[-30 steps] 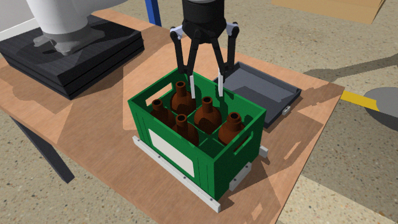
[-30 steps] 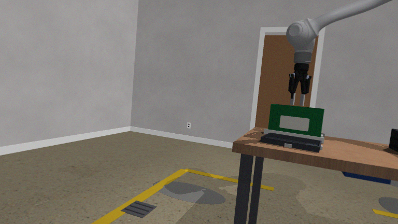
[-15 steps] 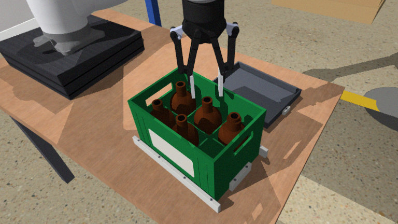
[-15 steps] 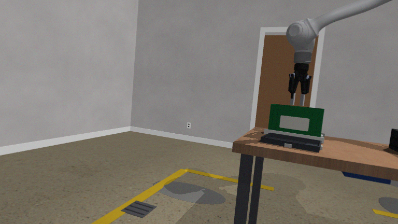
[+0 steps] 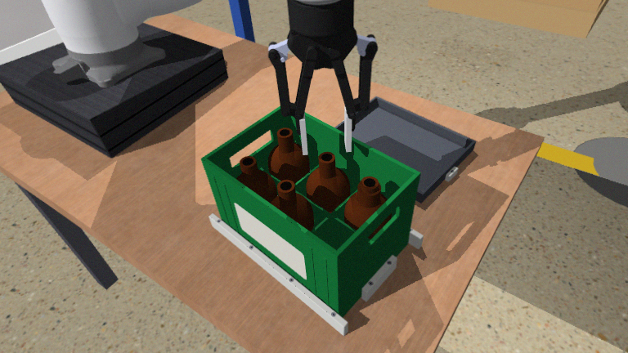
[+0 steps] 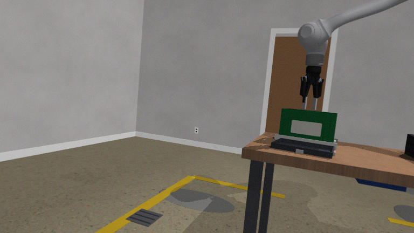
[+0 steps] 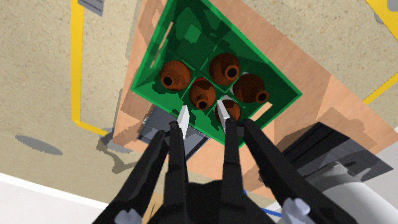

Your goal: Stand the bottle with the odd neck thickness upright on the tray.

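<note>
A green crate (image 5: pixel 307 206) stands on the wooden table and holds five brown bottles upright. Three are in the far row (image 5: pixel 286 154) (image 5: pixel 327 177) (image 5: pixel 368 203) and two in the near row (image 5: pixel 251 175) (image 5: pixel 287 203); the near right cell is empty. The dark grey tray (image 5: pixel 408 140) lies empty behind the crate. My gripper (image 5: pixel 325 136) hangs point down just above the crate's far rim, fingers partly apart with nothing between them, above and slightly behind the far middle bottle. In the wrist view the fingertips frame the crate's (image 7: pixel 215 85) edge. The side view shows the gripper (image 6: pixel 309 105) above the crate (image 6: pixel 308 124).
White rails (image 5: pixel 276 267) hem in the crate's base. The arm's black base plinth (image 5: pixel 109 83) fills the table's far left. The table edge runs close to the crate's right and near sides.
</note>
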You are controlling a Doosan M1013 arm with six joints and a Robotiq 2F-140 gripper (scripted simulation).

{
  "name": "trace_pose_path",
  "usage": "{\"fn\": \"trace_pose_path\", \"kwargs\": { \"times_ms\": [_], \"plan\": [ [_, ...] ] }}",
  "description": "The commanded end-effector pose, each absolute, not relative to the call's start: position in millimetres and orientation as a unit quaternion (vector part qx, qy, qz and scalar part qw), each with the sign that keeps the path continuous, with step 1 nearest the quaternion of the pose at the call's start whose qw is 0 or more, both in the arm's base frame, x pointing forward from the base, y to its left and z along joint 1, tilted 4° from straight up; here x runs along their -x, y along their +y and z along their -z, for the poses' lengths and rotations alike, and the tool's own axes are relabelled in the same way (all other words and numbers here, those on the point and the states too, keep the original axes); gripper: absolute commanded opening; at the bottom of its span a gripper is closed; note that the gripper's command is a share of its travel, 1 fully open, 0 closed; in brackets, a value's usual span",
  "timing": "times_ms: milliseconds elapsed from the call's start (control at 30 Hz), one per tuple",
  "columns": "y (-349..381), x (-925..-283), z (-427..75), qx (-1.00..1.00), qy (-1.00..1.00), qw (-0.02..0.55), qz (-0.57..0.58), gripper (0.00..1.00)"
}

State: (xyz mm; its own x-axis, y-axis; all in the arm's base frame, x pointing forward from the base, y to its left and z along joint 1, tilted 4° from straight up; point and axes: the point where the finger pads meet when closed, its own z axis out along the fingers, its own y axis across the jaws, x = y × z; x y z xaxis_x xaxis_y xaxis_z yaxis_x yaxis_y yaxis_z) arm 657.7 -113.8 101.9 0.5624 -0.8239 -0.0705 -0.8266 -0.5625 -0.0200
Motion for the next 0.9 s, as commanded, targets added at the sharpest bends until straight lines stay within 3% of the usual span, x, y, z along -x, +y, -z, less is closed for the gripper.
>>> {"fn": "trace_pose_path", "kwargs": {
  "times_ms": [0, 867],
  "plan": [
    [-113.8, -657.7, -102.0, 0.883, 0.467, 0.025, -0.026, 0.38],
    [-113.1, -657.4, -91.1, 0.883, 0.467, 0.025, -0.026, 0.38]
  ]
}}
